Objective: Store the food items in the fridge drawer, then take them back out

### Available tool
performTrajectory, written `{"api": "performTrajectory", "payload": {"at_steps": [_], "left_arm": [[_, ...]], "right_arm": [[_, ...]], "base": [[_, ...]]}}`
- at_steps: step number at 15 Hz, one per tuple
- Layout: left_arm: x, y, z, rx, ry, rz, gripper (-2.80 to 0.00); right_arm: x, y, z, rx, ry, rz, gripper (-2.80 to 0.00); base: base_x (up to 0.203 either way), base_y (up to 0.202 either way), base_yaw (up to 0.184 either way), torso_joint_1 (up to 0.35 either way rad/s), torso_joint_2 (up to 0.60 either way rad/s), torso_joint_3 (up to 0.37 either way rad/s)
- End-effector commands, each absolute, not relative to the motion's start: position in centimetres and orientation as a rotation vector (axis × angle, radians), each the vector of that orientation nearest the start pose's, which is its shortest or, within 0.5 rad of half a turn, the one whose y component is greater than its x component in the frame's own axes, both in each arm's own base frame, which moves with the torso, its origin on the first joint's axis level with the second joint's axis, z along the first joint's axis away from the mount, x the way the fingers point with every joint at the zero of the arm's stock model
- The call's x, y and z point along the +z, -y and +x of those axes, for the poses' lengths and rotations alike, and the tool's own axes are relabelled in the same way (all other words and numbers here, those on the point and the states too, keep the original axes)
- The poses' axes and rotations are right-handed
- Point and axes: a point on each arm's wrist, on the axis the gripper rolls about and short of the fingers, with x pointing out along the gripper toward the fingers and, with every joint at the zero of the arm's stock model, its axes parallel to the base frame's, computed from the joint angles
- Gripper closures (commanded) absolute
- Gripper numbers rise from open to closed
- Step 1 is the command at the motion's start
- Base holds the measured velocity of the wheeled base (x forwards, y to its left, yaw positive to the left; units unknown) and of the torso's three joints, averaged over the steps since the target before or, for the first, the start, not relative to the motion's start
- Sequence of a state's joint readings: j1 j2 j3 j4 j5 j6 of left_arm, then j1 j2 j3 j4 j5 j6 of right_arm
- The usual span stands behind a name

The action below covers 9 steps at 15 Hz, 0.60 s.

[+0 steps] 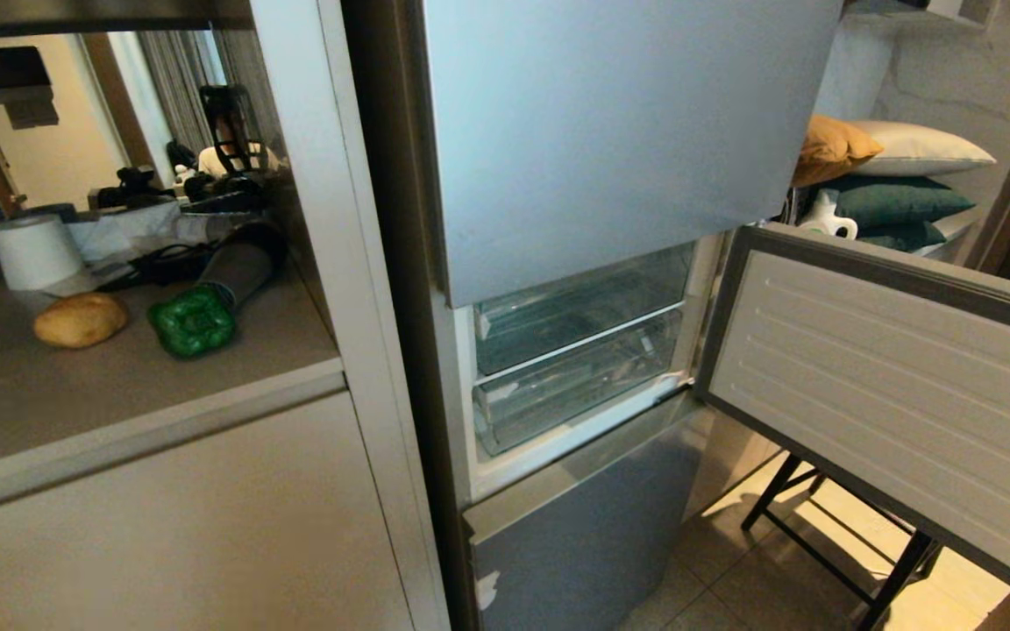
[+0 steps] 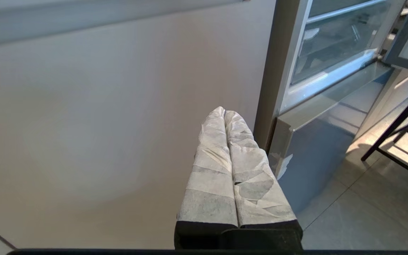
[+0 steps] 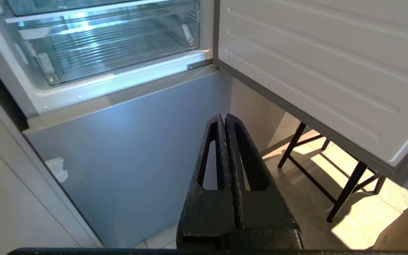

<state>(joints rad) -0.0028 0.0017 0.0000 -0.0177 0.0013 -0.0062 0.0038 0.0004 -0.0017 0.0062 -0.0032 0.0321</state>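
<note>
Nothing is stored yet: the tan oval potato [image 1: 81, 319] and glossy green bell pepper [image 1: 193, 321] lie at nine o'clock on the grey counter [image 1: 49, 394]. The transparent plastic fridge drawer [image 1: 577, 383] sits pushed in at centre. The left gripper [image 2: 224, 112] and right gripper [image 3: 222, 118] are both closed and empty; next, I think, one must open and pull the drawer.

Tan-brown potato [image 1: 80, 319] left of the glossy dark-green pepper [image 1: 193, 322]. Clear ribbed drawer [image 1: 577, 383]. Silver-grey panel [image 1: 584, 543] below it. White-wrapped left gripper [image 2: 224, 114]; black right gripper [image 3: 222, 118].
</note>
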Motion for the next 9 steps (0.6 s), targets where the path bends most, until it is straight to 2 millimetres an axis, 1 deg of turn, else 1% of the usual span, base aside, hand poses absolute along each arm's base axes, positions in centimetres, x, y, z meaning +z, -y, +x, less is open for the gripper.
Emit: {"api": "performTrajectory", "payload": {"at_steps": [1, 9], "left_arm": [[7.57, -0.01, -2.22, -0.002, 0.011, -0.006, 0.00], [7.57, -0.01, -2.22, -0.002, 0.011, -0.006, 0.00]], "right_arm": [[7.53, 0.02, -2.29, 0.001, -0.005, 0.032, 0.00], [7.53, 0.02, -2.28, 0.001, -0.006, 0.032, 0.00]], "base": [[0.000, 0.000, 0.000, -0.129, 0.31, 0.163], [0.000, 0.000, 0.000, -0.133, 0.33, 0.186]]}}
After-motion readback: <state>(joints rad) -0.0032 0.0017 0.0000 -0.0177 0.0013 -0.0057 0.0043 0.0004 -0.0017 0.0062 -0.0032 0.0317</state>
